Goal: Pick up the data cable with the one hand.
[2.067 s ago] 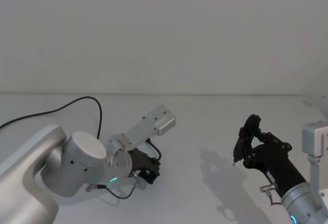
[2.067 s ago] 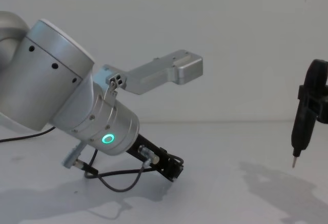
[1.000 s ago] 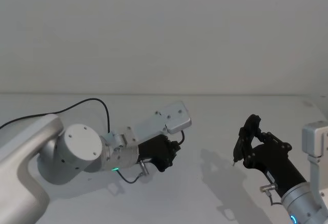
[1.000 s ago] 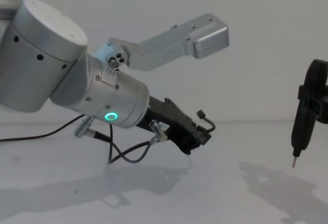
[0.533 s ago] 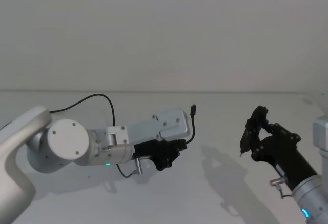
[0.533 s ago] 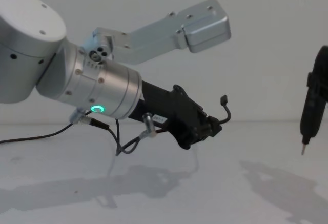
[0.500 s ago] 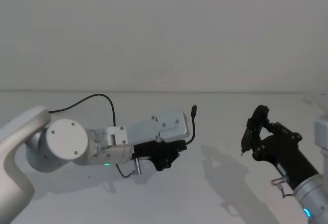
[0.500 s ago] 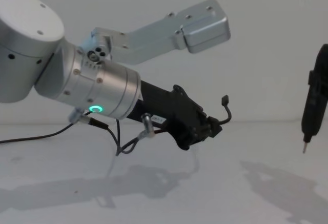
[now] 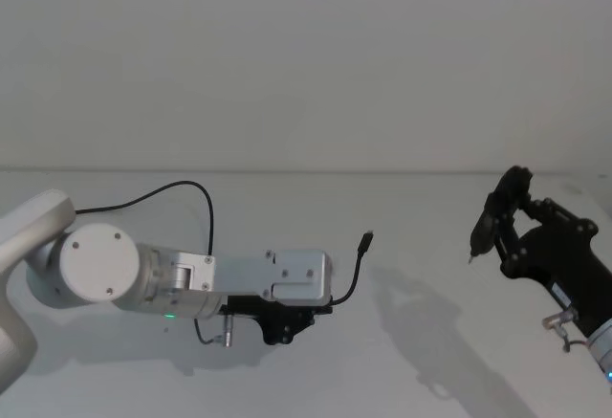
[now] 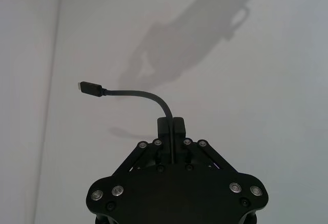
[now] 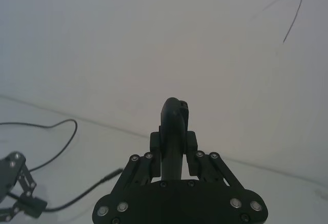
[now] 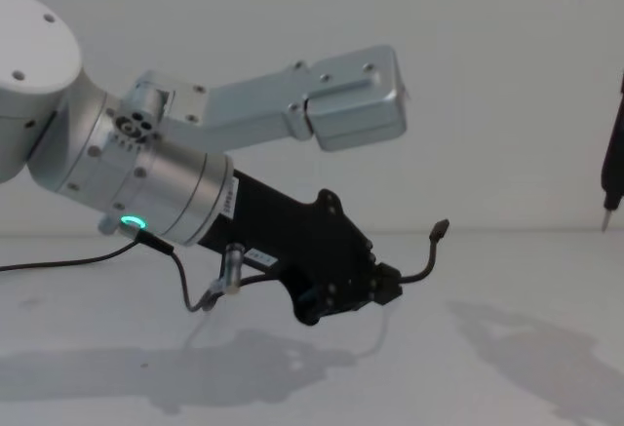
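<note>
The data cable (image 9: 356, 270) is a short black curved lead with a small rectangular plug at its free end. My left gripper (image 9: 318, 305) is shut on its other end and holds it clear of the table. In the left wrist view the data cable (image 10: 138, 94) arches away from the shut gripper (image 10: 171, 127). The chest view shows the cable (image 12: 429, 260) rising from the left gripper (image 12: 390, 285). My right gripper (image 9: 507, 225) hangs at the far right, shut on a pen-like pin-tipped tool (image 9: 486, 227), apart from the cable. The tool (image 11: 173, 116) stands between the right gripper's (image 11: 173, 143) fingers.
A thin black lead (image 9: 143, 193) loops over the white table (image 9: 402, 370) behind my left arm. A dark wrist lead with silver plugs (image 12: 210, 294) hangs under the left wrist. The wall meets the table at the back.
My left gripper rose from the table with the data cable, swung right and levelled out, so the plug now stands free. My right gripper drifted right and slightly up.
</note>
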Controlling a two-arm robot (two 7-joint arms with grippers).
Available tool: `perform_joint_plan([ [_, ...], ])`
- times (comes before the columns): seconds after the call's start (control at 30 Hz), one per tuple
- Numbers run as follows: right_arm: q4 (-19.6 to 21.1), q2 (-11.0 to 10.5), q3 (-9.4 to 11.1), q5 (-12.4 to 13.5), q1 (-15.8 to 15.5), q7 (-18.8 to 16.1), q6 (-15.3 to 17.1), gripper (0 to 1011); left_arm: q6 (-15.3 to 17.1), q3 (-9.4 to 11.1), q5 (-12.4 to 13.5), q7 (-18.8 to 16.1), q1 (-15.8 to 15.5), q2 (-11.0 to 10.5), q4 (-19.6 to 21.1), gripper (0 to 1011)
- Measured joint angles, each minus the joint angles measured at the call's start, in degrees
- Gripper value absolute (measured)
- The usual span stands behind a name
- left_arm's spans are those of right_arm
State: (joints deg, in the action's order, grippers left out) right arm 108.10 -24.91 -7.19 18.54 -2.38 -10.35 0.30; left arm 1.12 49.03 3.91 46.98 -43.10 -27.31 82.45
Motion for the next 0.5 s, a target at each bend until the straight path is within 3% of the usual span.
perform_joint_plan([
  [0.2,0.0,0.5,0.7,1.3,0.8,-0.9,-0.8,279,-1.8,0.9,0.5,1.5,-0.6,-0.9,-0.3,54],
  [0.5,-3.9,3.1,0.5,4.0,4.3,-2.5,-1.9,279,-3.2,1.5,0.9,2.7,-1.0,-1.6,-0.5,54],
])
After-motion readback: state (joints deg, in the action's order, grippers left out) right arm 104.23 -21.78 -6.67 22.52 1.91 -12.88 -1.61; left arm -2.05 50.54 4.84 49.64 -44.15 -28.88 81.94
